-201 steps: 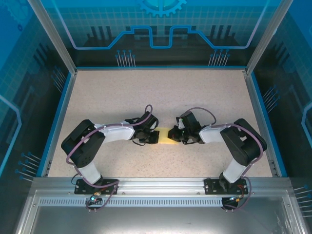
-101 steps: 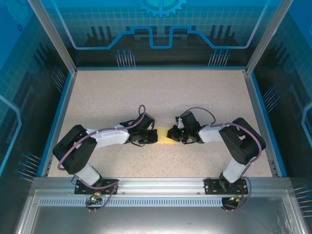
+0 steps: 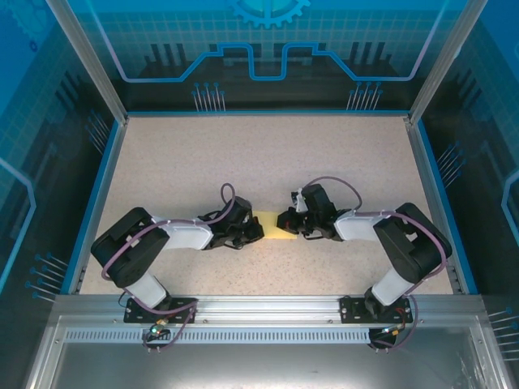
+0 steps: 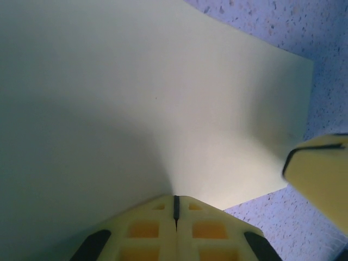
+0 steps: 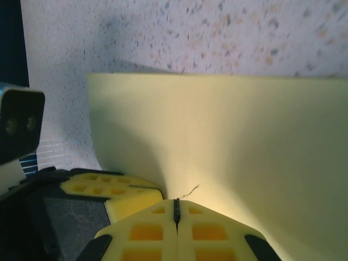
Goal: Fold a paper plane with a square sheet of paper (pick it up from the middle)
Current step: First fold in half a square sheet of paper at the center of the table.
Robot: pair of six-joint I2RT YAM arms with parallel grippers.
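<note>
nearest, both arm bases sat at the desk (image 3: pixel 243 154) edge, well short of the square sheet of paper (image 3: pixel 273 227). the left arm (image 3: pixel 182 235) and right arm (image 3: pixel 365 224) reached in to the sheet from either side.

left jaws were pressed together at the sheet's left side, right jaws pressed together at its right side, tips close to each other. in both wrist views the pale yellow paper ran out from the closed seam, so each pair looked to be pinching it. the sheet sat low over mid-desk, bowed between the two grips.

judged reason: opposite holds keep thin paper lifted and steady for a crease. which fold, could not tell.

beyond the sheet lay bare speckled desk. farthest, the back panel (image 3: pixel 268 49) carried blue line graphics and a gear emblem (image 3: pixel 268 8). no lettering or brand could be read anywhere.
</note>
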